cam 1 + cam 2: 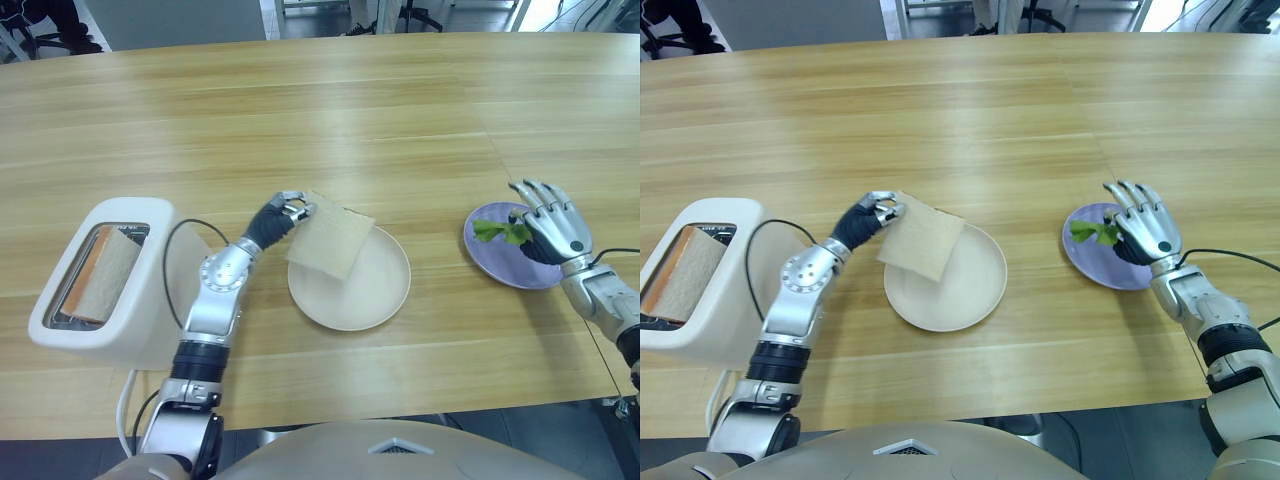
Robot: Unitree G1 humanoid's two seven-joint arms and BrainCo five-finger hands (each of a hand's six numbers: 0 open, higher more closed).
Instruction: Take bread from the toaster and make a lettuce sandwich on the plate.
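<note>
Bread (330, 243) clamped in left hand (280, 215), tilted over left rim of plate (375, 305), mid-frame; we lay it flat next. Right hand (555, 225) splayed, holding lettuce (495, 232) (frame right).

Table (350, 120): pale wood, streaked grain. Toaster (120, 225): white. Bread (332, 243): light tan. Plate (375, 295): cream. Small plate (500, 265): purple. Lettuce (497, 232): green. Left hand (283, 213), right hand (552, 225): silver with black. Cable (192, 222): black.
</note>
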